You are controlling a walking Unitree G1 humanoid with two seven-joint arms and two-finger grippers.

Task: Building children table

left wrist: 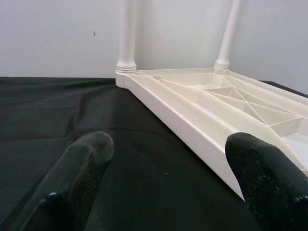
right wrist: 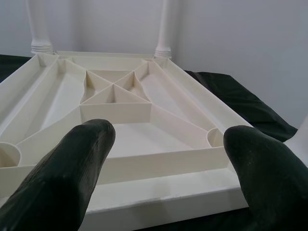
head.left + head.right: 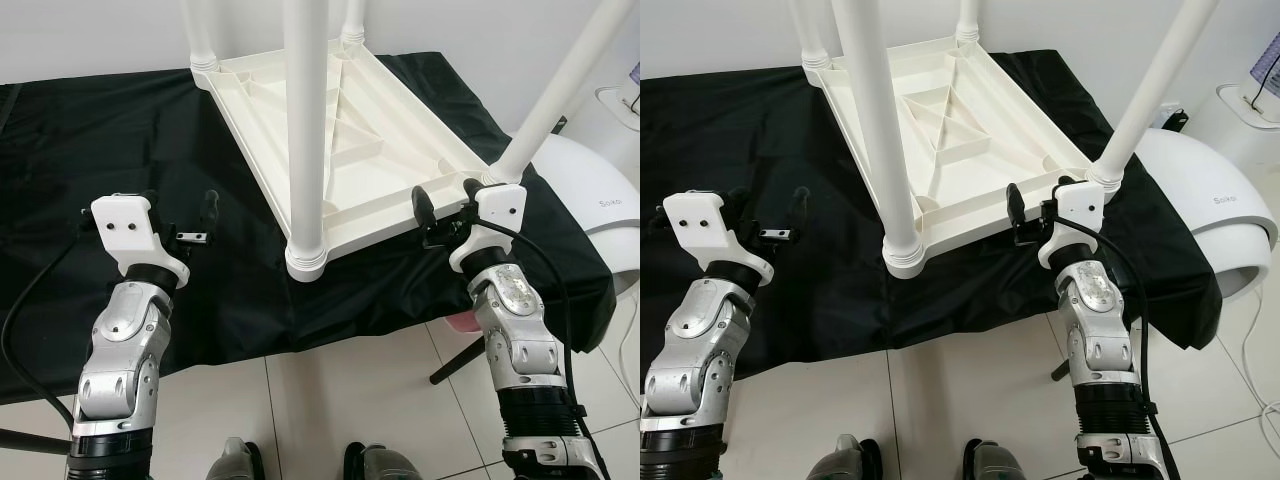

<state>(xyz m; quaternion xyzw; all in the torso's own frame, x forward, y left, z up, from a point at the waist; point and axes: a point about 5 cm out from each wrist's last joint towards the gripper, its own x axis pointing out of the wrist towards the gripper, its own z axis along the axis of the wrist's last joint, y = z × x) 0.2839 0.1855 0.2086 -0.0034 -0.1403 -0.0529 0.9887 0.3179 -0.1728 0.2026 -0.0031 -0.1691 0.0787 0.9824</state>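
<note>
A white plastic children's table (image 3: 350, 140) lies upside down on a black cloth (image 3: 90, 130). Its ribbed underside faces up. Legs stand up from its corners: one at the near left (image 3: 305, 130), one at the near right (image 3: 565, 90) and two at the far end (image 3: 200, 35). My left gripper (image 3: 180, 212) hovers open over the cloth, left of the tabletop and apart from it (image 1: 192, 130). My right gripper (image 3: 447, 200) is open at the near edge of the tabletop, beside the near-right leg's socket. Nothing sits between its fingers (image 2: 82, 163).
A white domed appliance (image 3: 590, 200) stands on the floor to the right, close to my right arm. The cloth hangs over the front edge above the tiled floor (image 3: 340, 390). My feet (image 3: 240, 465) are just below. A white wall is behind.
</note>
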